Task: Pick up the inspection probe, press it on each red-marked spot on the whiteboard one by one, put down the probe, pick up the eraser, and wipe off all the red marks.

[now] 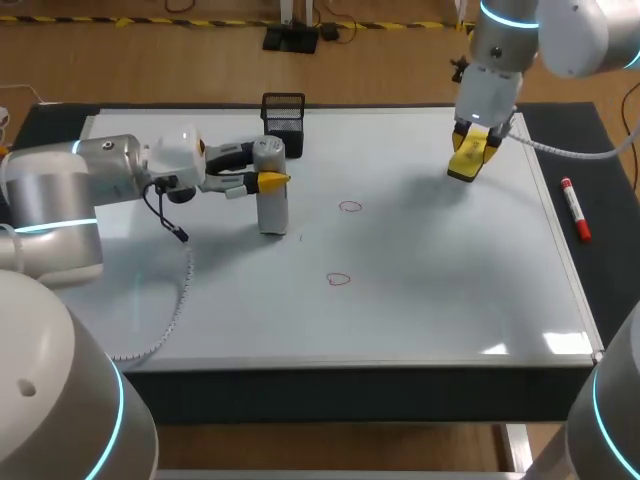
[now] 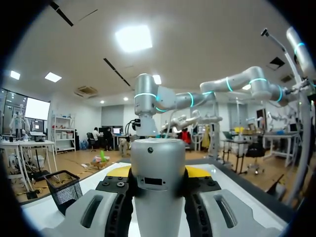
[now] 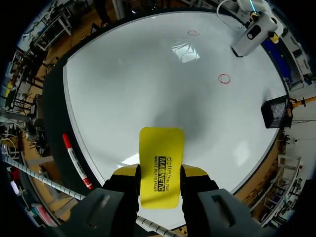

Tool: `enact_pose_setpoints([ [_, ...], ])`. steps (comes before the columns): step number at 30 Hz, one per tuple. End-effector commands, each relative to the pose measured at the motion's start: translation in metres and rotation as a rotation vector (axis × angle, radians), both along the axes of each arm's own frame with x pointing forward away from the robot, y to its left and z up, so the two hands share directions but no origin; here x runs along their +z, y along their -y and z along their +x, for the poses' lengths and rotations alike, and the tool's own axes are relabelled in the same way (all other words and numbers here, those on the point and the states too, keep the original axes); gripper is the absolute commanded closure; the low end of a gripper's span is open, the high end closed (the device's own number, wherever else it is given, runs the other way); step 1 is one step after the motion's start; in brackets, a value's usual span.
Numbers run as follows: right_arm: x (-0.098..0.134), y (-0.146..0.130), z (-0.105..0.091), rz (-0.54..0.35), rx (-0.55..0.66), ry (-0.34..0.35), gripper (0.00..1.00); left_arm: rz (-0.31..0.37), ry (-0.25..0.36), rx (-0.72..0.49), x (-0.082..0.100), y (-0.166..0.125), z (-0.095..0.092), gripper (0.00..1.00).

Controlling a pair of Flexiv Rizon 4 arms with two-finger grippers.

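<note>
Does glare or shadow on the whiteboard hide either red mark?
Head view: glare only at the whiteboard's near right corner, soft shadow under the eraser; the far red mark and near red mark are clear. Right wrist view: reflections miss both marks.

Left hand (image 1: 272, 181) grips probe (image 1: 272, 213) (right hand (image 1: 473, 146): eraser (image 1: 464, 168)).

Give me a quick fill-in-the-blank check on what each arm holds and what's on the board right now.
1. The left gripper is shut on the grey ____.
2. The right gripper is shut on the yellow ____.
3. The whiteboard shows ____ red marks.

Missing words: probe; eraser; two.
</note>
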State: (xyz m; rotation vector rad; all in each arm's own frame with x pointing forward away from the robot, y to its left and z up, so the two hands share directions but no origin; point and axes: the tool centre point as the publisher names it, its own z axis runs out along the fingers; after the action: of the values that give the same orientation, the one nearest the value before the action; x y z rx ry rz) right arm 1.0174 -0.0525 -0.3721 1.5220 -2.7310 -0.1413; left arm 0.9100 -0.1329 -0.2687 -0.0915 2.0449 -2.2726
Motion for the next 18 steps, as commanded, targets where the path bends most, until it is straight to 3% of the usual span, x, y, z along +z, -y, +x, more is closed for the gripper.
enact_pose_setpoints([
  [1,0.0009,0.0006,-0.0001,-0.004,0.002,0.001,1.0,0.006,0.001,0.001,0.0,0.0016,-0.0004,1.0],
  [13,0.0009,0.0006,-0.0001,-0.004,0.002,0.001,1.0,0.044,-0.007,0.003,-0.0076,0.0017,0.0008,1.0],
  [18,0.0009,0.0006,-0.0001,-0.004,0.002,0.001,1.0,0.093,0.015,0.01,-0.007,0.0024,-0.0012,1.0],
])
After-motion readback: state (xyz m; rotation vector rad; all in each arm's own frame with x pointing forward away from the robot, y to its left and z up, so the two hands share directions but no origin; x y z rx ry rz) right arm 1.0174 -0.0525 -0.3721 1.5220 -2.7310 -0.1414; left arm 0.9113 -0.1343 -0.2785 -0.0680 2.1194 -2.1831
